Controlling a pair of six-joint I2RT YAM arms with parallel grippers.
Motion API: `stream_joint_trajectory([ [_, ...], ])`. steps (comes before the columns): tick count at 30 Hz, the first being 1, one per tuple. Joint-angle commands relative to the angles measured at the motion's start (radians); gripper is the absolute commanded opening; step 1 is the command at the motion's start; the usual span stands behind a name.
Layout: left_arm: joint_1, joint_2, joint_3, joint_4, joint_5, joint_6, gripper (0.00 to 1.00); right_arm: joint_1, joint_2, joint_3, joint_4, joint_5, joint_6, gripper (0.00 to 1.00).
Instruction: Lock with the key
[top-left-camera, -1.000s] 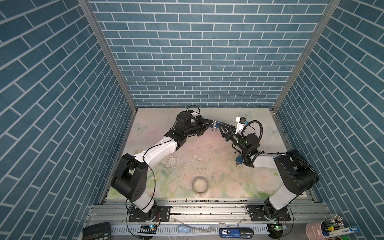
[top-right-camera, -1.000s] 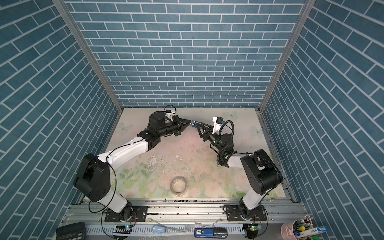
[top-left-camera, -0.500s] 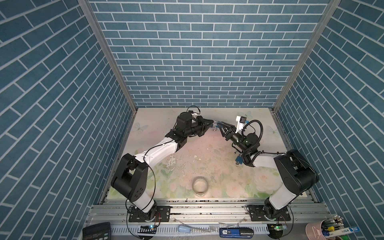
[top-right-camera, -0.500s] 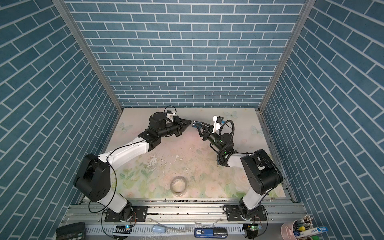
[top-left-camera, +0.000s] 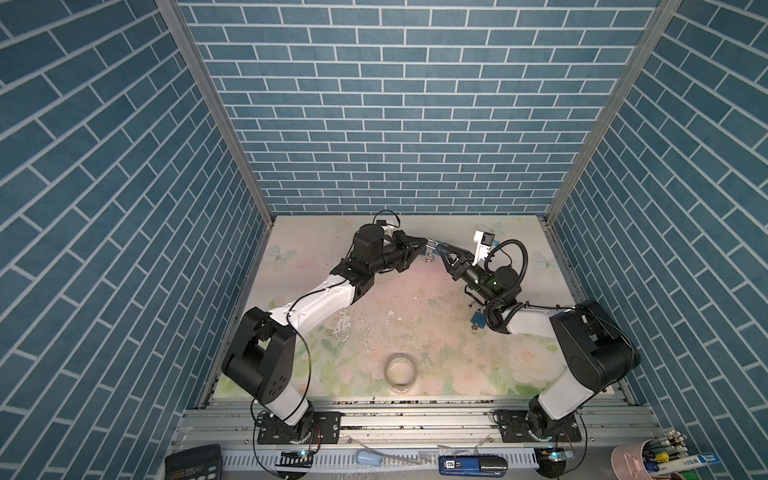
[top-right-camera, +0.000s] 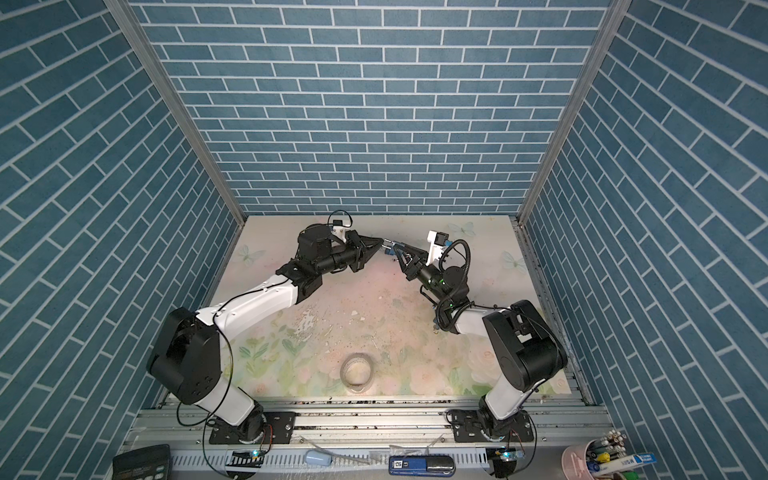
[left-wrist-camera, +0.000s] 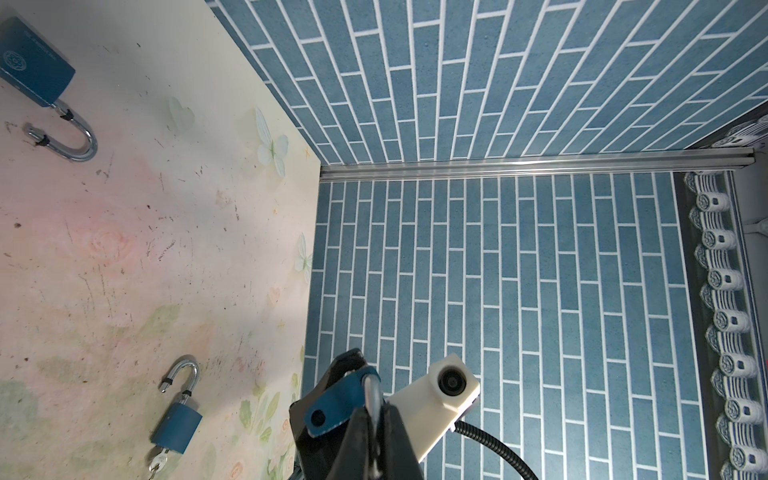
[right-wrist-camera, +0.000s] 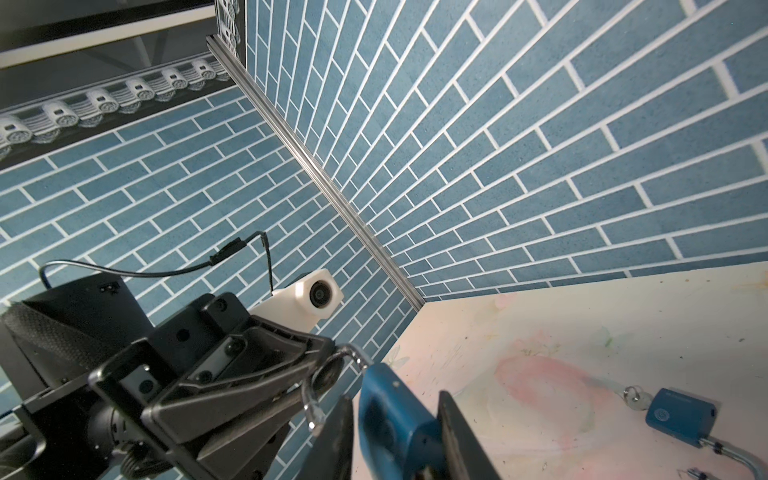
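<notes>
Fingers (right-wrist-camera: 459, 436) of the right gripper (top-left-camera: 436, 248) have just narrowed onto the blue padlock (right-wrist-camera: 395, 419) body, held above the mat (right-wrist-camera: 540, 332); the left gripper (left-wrist-camera: 376, 409) pinches its shackle (right-wrist-camera: 308, 401) tight. Farther off lies a second padlock (right-wrist-camera: 679, 411) with its key (right-wrist-camera: 636, 397). With both ends gripped, pressing it shut looks next.

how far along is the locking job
Done: padlock off the table, held aloft. In hand: left gripper shut on the shackle, right gripper's jaws around its blue body. Left: shackle's free end out of the body, no key shows in it; closing and locking remain.
</notes>
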Motion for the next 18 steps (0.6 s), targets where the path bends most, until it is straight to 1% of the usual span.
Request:
stream_joint_trajectory([
  [1, -0.004, -0.009, 0.011, 0.059, -0.009, 0.001, 0.00, 0.002, -0.048, -0.001, 0.054, -0.030, 0.037, 0.30],
  [5, -0.004, -0.004, 0.000, 0.071, -0.008, -0.002, 0.00, 0.004, -0.055, 0.012, 0.054, -0.047, 0.051, 0.28],
  [8, -0.006, -0.002, 0.003, 0.072, -0.005, 0.008, 0.00, 0.002, -0.055, 0.016, 0.055, -0.054, 0.062, 0.23],
  [12, -0.007, 0.001, 0.014, 0.051, 0.003, 0.057, 0.00, 0.002, -0.060, 0.028, 0.053, -0.061, 0.081, 0.17],
  [14, -0.007, 0.012, 0.023, 0.044, 0.027, 0.087, 0.00, -0.002, -0.063, 0.043, 0.053, -0.072, 0.104, 0.16],
  [18, -0.012, 0.024, -0.006, 0.087, 0.054, 0.110, 0.00, -0.016, -0.060, 0.064, 0.051, -0.077, 0.154, 0.12],
])
